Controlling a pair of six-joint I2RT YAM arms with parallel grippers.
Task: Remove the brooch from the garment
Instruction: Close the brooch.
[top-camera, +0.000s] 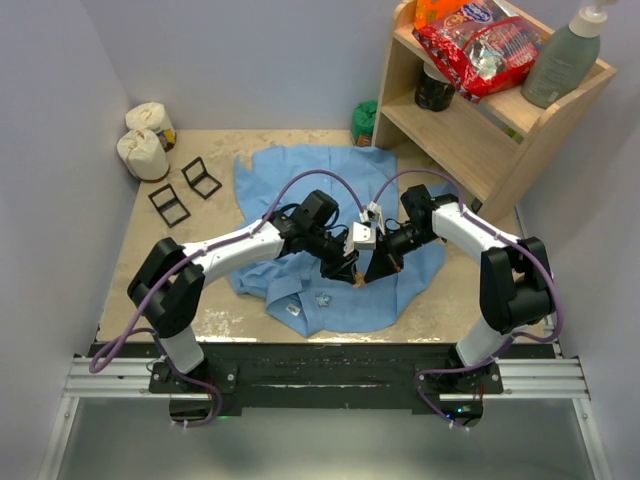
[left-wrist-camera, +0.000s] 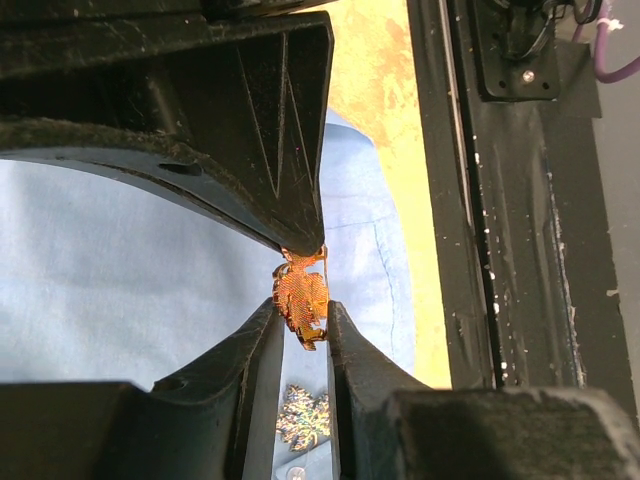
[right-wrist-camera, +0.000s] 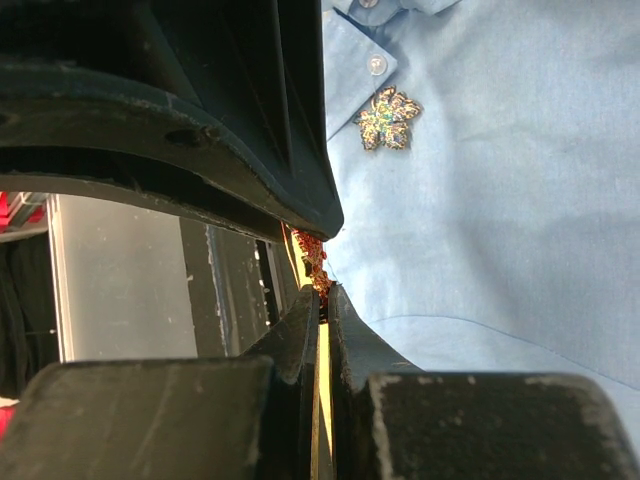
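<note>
amber brooch (left-wrist-camera: 300, 298) hangs just above the light-blue shirt (top-camera: 300, 175), clamped between the left gripper (left-wrist-camera: 305, 272) jaws. right gripper (right-wrist-camera: 322, 262) is pressed together at that brooch's edge. 1 glittery leaf brooch (right-wrist-camera: 388, 118) lies on the shirt.

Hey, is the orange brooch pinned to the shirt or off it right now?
Off it. The orange brooch sits pinched in the left gripper over the blue shirt; its pin is hidden.
</note>
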